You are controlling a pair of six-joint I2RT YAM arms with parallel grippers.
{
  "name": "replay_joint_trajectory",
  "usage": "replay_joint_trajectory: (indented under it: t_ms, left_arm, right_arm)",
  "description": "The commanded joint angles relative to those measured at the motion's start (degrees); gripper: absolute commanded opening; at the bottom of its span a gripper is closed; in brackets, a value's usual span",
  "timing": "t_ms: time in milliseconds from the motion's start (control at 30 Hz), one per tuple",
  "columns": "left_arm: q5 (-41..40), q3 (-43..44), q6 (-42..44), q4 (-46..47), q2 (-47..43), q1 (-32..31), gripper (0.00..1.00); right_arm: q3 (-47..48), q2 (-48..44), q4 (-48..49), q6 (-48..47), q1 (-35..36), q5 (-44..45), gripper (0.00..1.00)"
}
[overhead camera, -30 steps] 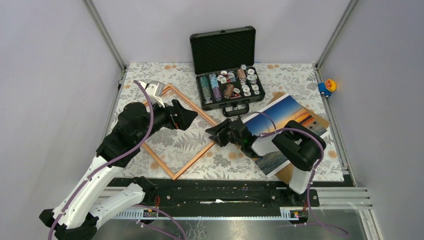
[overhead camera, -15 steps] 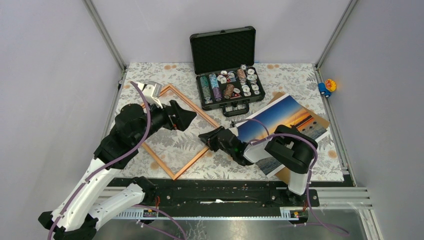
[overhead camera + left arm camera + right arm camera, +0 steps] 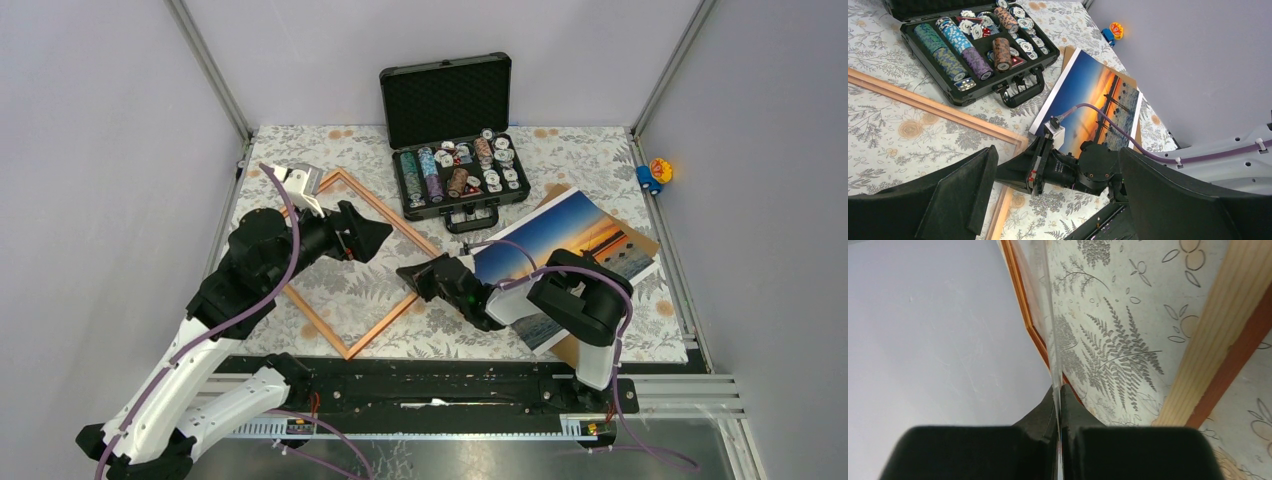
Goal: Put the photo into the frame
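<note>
Pinching shut at the frame's [image 3: 316,323] right corner, the right gripper [image 3: 1059,390] has a thin clear sheet [image 3: 1050,340] edge-on between its jaws — barely discernible from above. The left gripper [image 3: 375,235] hovers over the frame, jaws spread wide, empty. The photo [image 3: 560,235] lies face up on cardboard [image 3: 640,245] — its near corner hidden behind the right arm.

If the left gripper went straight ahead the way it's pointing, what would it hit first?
Most likely the right gripper, pinching a thin clear sheet at the frame corner, though depth is unclear.
</note>
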Motion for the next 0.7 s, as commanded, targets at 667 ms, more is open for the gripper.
replay_joint_trajectory:
  t_ms: [667]
  left_arm:
    - [0.3,2.8,1.4,1.8,0.0,0.1,0.99]
  right_arm:
    - [-1.9,3.7,20.5,7.0,-2.7,-4.8,0.0]
